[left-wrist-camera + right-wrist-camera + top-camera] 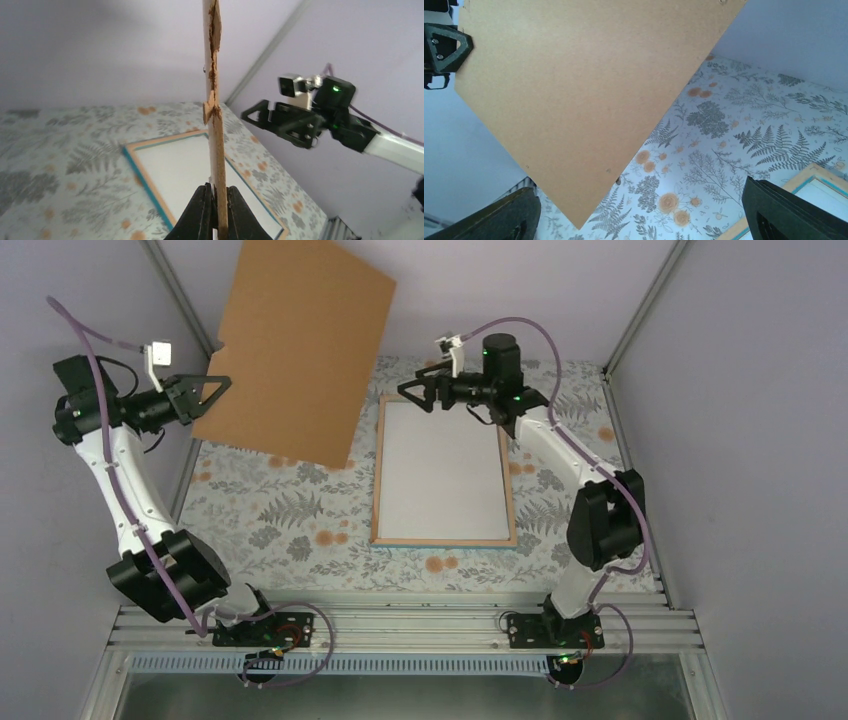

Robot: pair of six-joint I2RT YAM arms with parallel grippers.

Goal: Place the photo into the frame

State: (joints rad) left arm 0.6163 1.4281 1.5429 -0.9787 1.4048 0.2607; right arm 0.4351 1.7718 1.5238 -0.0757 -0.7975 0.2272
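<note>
Left pincer (214, 388): closed on the near edge of the brown backing board (300, 340); the left wrist view shows both fingers (202, 210) pressed against the board's thin edge.
Backing board: held in the air above the far left part of the counter (280, 520), tilted, clear of the frame; its raised edge is chipped.
Right pincer (410, 393): wide apart, holding nothing, hovering over the far left corner of the frame; both fingers (784, 210) sit at the sides of its own view.
Frame (378, 480): lying flat on the patterned counter, right of centre, wood-coloured side up, with a teal edge showing along its sides.
Photo (442, 470): lying inside the frame, plain white side up, filling the opening; the printed side cannot be seen.
</note>
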